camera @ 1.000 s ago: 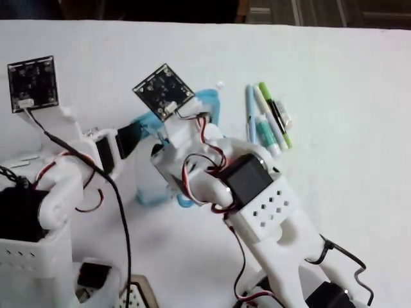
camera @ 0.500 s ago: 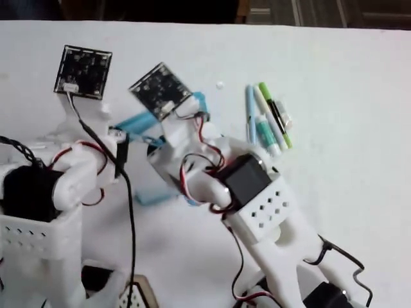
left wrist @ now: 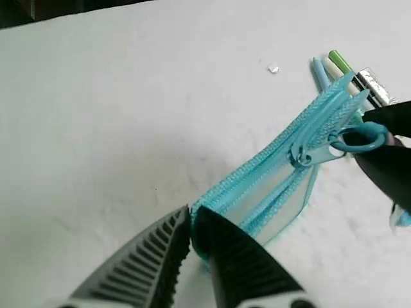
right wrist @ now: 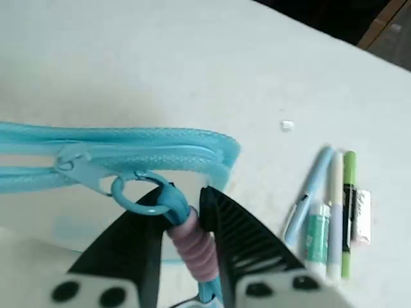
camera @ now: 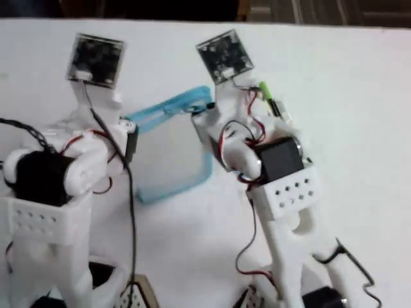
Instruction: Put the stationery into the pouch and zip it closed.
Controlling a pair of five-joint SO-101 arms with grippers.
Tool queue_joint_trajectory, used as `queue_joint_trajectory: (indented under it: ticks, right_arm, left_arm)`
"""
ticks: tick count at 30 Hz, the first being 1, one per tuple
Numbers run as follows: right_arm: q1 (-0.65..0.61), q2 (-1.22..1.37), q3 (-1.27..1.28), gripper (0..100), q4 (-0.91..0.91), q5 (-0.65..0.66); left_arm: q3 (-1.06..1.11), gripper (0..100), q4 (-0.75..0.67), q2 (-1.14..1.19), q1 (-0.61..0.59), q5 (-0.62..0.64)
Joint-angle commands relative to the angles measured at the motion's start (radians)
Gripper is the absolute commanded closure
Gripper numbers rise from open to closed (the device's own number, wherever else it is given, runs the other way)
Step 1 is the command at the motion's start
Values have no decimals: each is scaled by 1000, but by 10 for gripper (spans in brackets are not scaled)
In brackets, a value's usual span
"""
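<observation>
Left pincer (left wrist: 191, 219) and right pincer (right wrist: 182, 204) both clamped tight, wrists side by side.

left arm: swung in from the table's left side; my left gripper (left wrist: 191, 234) is now clamped on the near end of the pouch (camera: 170, 151).
right arm: shifted right and farther out, my right gripper (right wrist: 183, 212) gripping the zip pull (right wrist: 138, 192).
pouch: was bunched under my arms, now drawn out between them.
pens (camera: 264, 90): now mostly covered by my right arm.
</observation>
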Motion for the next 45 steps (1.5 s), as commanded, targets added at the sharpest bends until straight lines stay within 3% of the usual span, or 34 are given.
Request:
queue_joint_trajectory:
  ticks: [1, 8, 13, 15, 20, 22, 26, 30, 34, 41, 45]
  right_arm:
    - [262, 10, 0, 981, -28, 12]
    - [291, 1, 2, 981, -8, 86]
    - [156, -19, 0, 965, 76, 106]
    - [91, -58, -5, 883, 114, 112]
    - [-41, -245, -5, 505, 140, 112]
    - [-67, -331, -6, 443, 159, 112]
    - [-53, -476, -6, 522, 205, 112]
    - [111, -519, -6, 707, 236, 112]
    - [226, -397, -6, 903, 206, 112]
    - [160, 74, -72, 774, 203, 112]
    - [130, 360, -250, 765, 222, 112]
  left_arm:
    - [11, 977, 63, 71, -24, -12]
    - [9, 977, 55, 71, -24, -12]
    - [9, 977, 49, 73, -24, -11]
    - [8, 977, 40, 73, -24, -11]
    - [9, 977, 18, 73, -24, -9]
    - [9, 977, 18, 74, -22, -9]
    - [9, 977, 18, 76, -24, -9]
    - [6, 977, 18, 73, -19, -9]
    - [6, 977, 21, 71, -18, -9]
    - [9, 977, 28, 71, -16, -15]
    - [8, 977, 29, 71, -16, -26]
